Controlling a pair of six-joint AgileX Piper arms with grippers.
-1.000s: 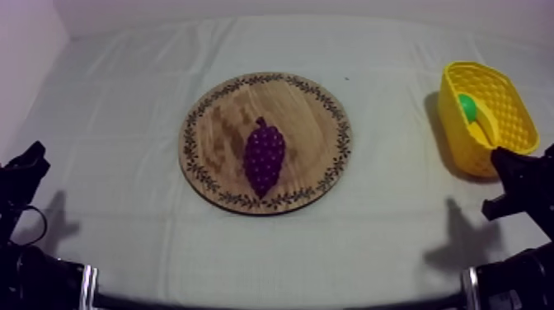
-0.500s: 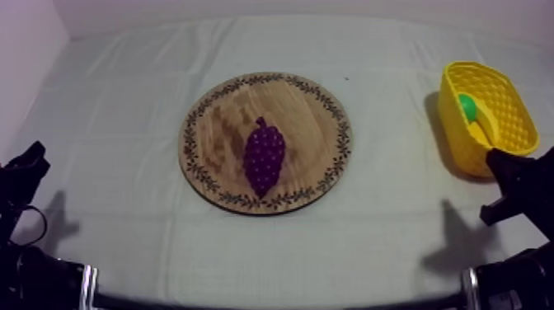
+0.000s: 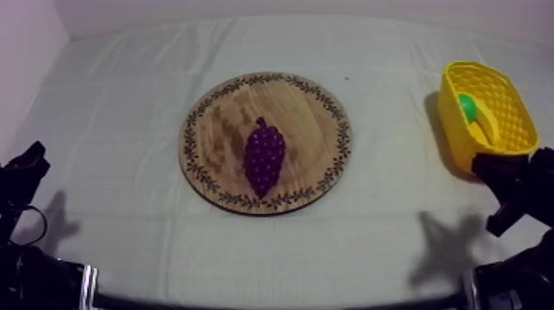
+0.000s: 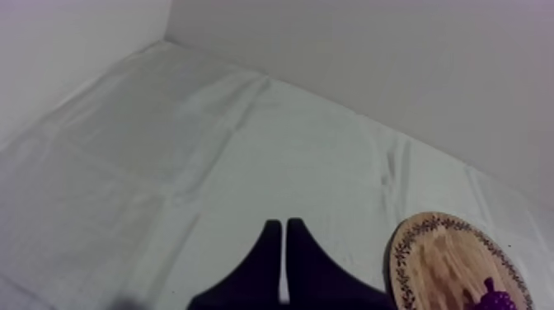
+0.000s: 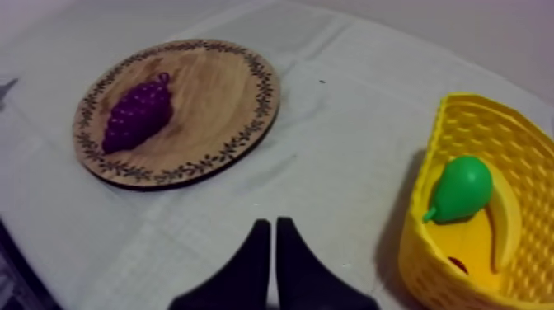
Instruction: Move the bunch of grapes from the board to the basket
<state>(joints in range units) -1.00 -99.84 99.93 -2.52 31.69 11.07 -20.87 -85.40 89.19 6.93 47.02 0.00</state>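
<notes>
The left hand (image 4: 284, 224) sits at the bench's near left corner, its fingers pressed together on nothing. At the middle of the bench lies the wooden board (image 3: 223, 124), and the bunch of grapes (image 3: 264, 157) rests on it, nearer the board's front rim, stem towards the far edge. It looks like a light, stiff plastic toy with a knobbly skin. That should give fair grip across its broad middle, while the tapered tip would likely slip out. The yellow basket (image 3: 456, 136) stands at the right edge and already holds a pear (image 5: 462, 188) and a banana (image 5: 503, 214). The right hand (image 5: 273, 224), near the basket's front, is also closed and empty.
</notes>
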